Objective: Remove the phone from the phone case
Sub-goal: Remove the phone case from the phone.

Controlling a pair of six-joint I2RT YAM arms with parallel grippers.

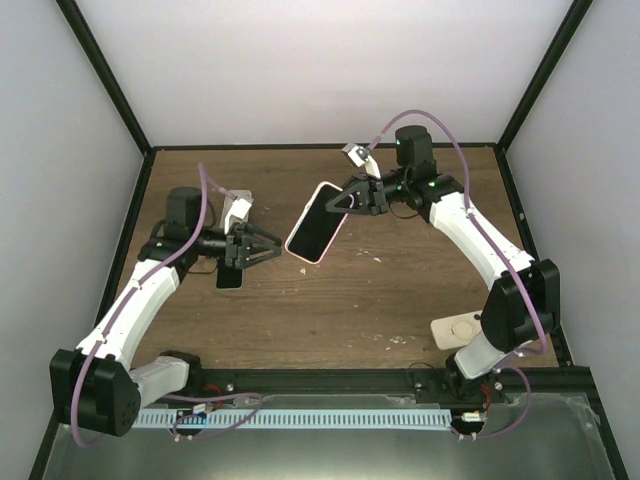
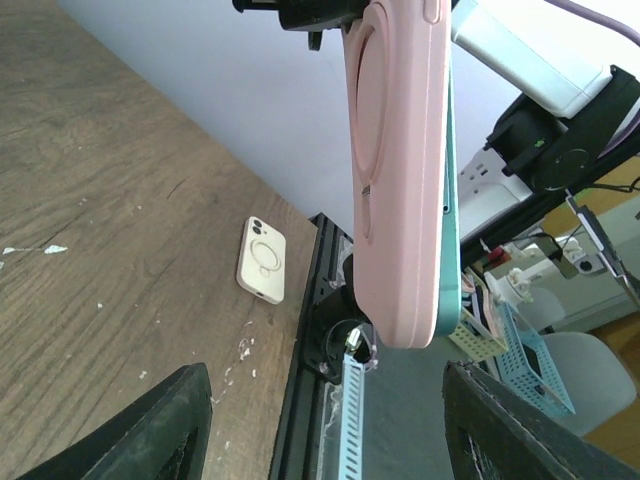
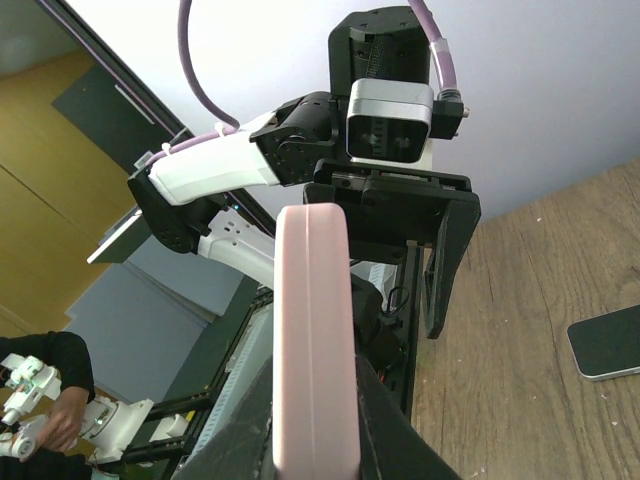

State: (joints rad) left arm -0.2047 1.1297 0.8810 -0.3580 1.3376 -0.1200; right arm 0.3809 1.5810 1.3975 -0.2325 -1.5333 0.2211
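- Right end effector (image 1: 347, 200) clamps the pink phone case (image 1: 318, 222), held aloft over mid-counter.
- Left end effector (image 1: 272, 250), spread wide, faces it from the left.
- The teal phone (image 2: 452, 200) looks seated inside, so extraction is likely pending; next, the left should pinch the phone's edge.

The table (image 1: 400, 290) is viewed from above and behind by the top camera. From each wrist, a close forward view is taken toward the other; the pink phone case (image 2: 400, 170) is shared by all three.

Pink case (image 2: 400, 170) cut off at top edge; dark phone (image 1: 229, 277) half under left jaws
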